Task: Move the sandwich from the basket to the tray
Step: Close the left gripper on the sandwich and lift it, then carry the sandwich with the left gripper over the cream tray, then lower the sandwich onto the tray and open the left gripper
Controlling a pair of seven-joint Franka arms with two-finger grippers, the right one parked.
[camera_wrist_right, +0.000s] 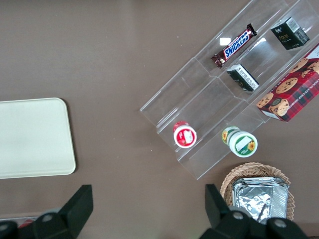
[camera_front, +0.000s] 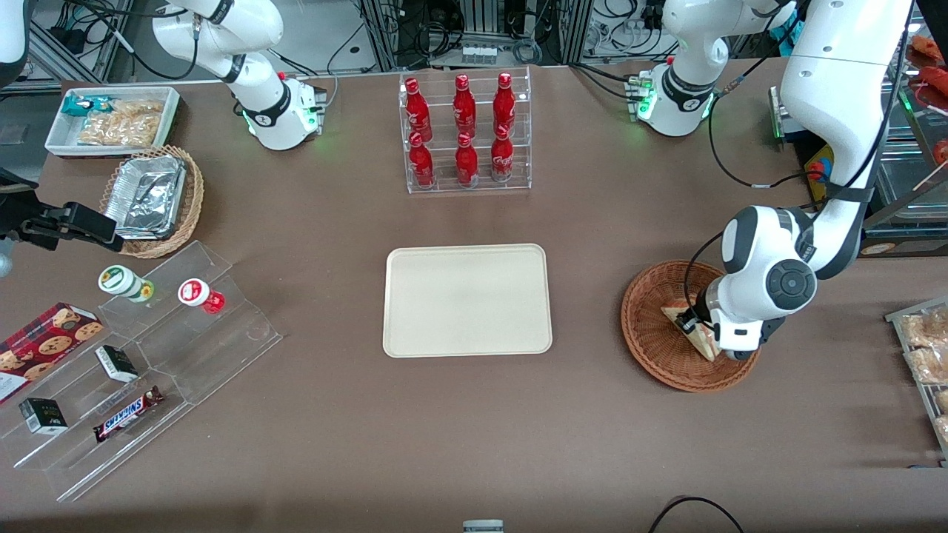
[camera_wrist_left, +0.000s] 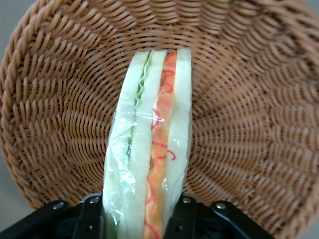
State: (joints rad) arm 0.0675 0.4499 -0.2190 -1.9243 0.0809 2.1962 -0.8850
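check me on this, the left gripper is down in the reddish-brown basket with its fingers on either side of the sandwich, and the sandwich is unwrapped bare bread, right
Not quite. The gripper is down in the basket with a finger on each side of the sandwich, but the sandwich is not bare: the left wrist view shows clear plastic wrap creased and glinting over the bread and filling.

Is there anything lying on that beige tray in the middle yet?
No, the tray is bare; the sandwich sits in the basket, gripper around it.
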